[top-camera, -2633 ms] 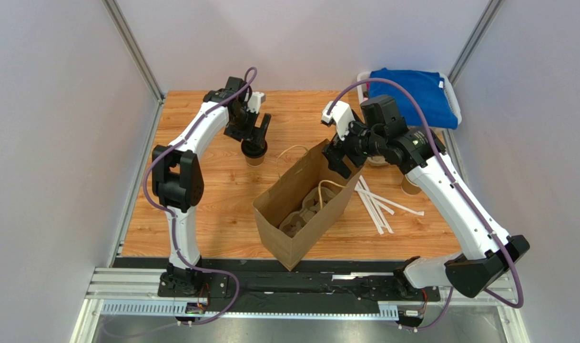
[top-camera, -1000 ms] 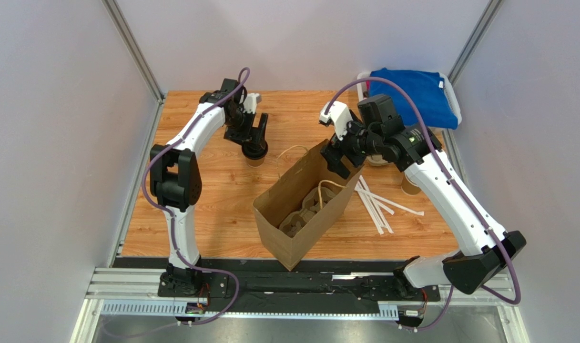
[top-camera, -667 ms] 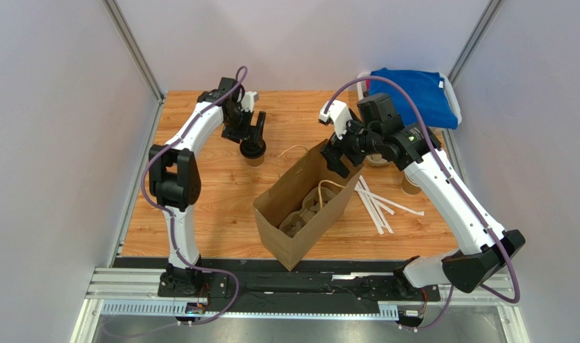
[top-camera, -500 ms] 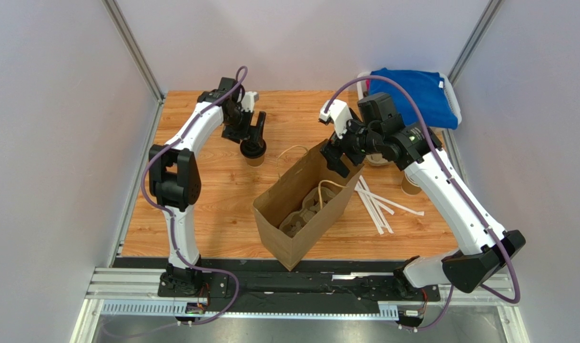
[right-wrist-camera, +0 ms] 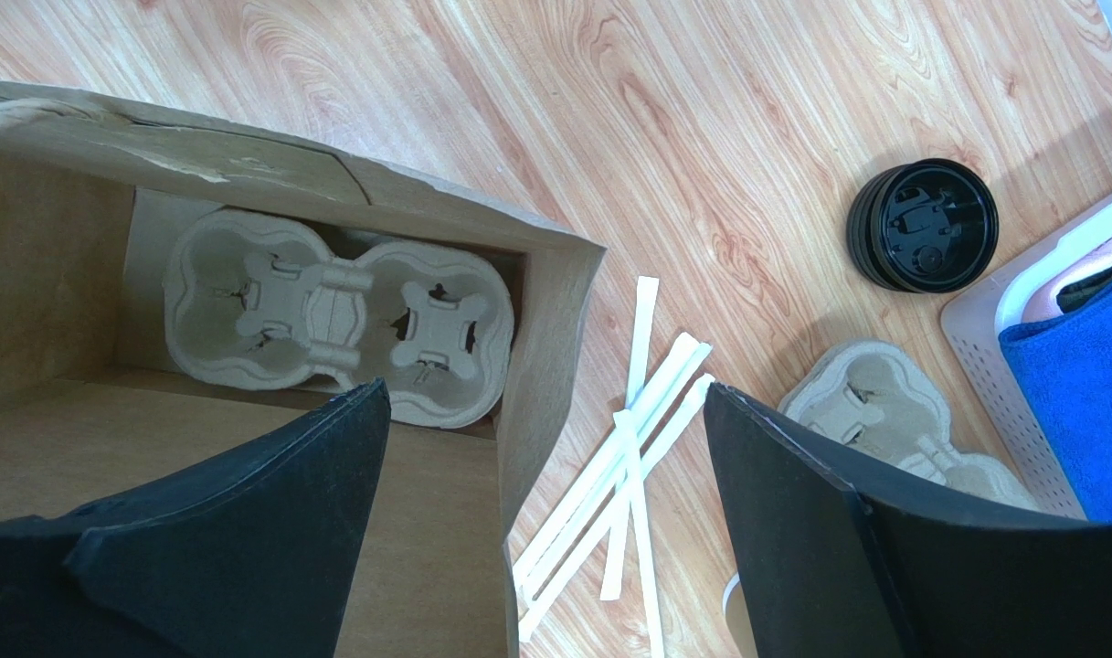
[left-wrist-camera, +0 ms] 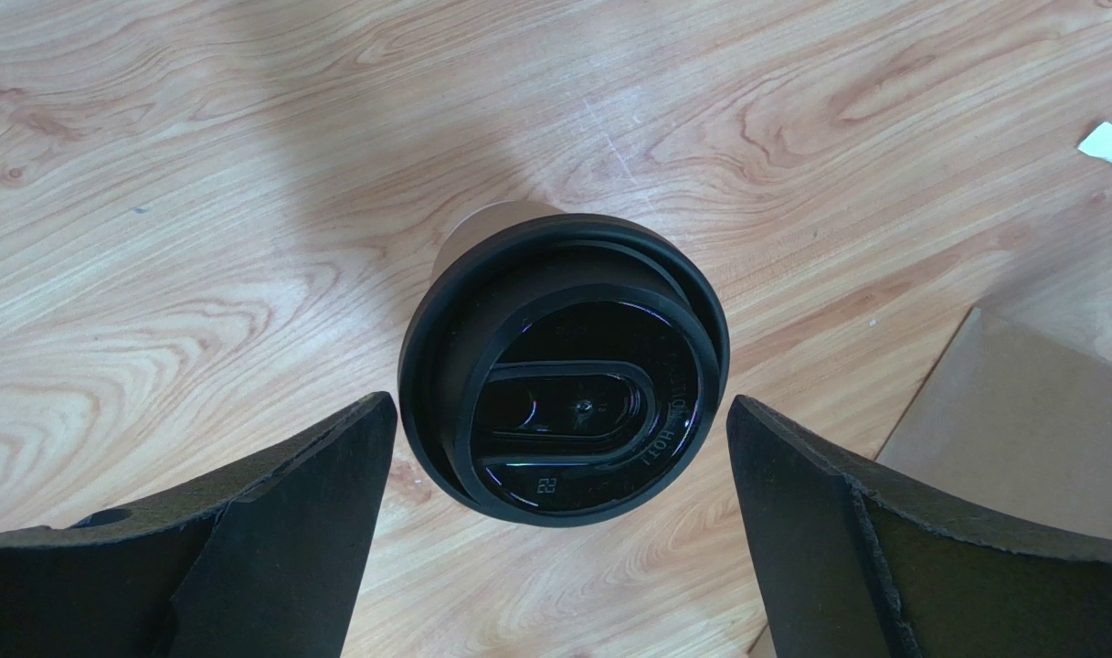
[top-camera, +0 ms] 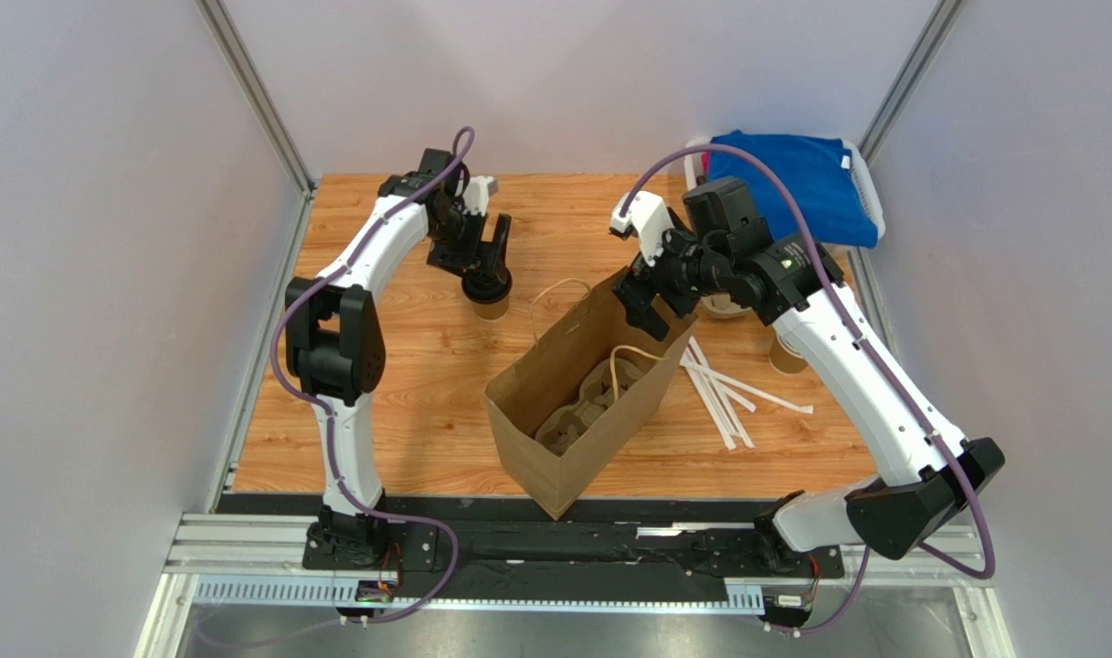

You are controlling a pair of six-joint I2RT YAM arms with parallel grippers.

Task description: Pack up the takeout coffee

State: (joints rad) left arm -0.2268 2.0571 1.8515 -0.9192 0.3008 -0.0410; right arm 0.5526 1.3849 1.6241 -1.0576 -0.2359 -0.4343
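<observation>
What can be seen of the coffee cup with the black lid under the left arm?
The takeout coffee is a small tan paper cup, closed by a round glossy black plastic lid with a raised rim and an oval recess. It stands upright on the wooden table, left of the paper bag in the top view. The open fingers of the left gripper flank the lid, one on each side; whether they touch it is not clear.

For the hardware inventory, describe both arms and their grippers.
The left arm and right arm have white shells with black joints. A purple cable runs along each. The left gripper and right gripper are black, with broad, flat, wedge-shaped fingers and a small white block at each wrist.
</observation>
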